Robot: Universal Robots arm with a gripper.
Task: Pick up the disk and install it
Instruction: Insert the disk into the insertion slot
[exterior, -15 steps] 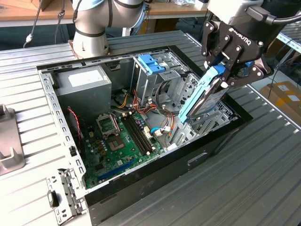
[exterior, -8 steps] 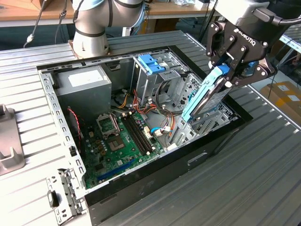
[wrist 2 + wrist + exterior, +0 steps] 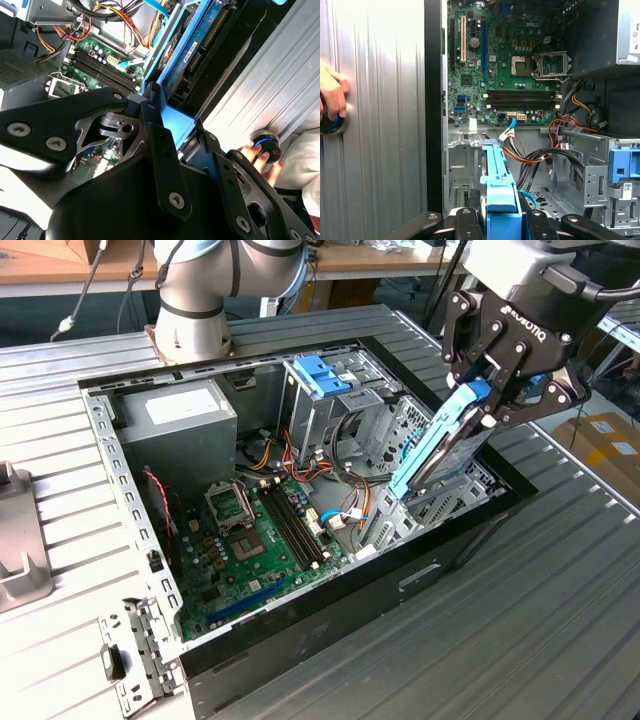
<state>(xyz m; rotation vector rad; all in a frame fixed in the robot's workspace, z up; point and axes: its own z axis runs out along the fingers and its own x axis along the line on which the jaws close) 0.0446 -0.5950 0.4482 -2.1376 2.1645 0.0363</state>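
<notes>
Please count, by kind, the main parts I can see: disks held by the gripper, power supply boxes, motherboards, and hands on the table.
Disk in gripper: 1
Power supply box: 1
Motherboard: 1
Hand on table: 1
Total: 4

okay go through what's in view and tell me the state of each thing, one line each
Disk: held tilted, lower end inside the case.
Claw: shut on the disk's upper end.
Computer case: open, side panel off.
Blue latch: raised on the drive cage.
Hand: resting on a round knob.
</notes>
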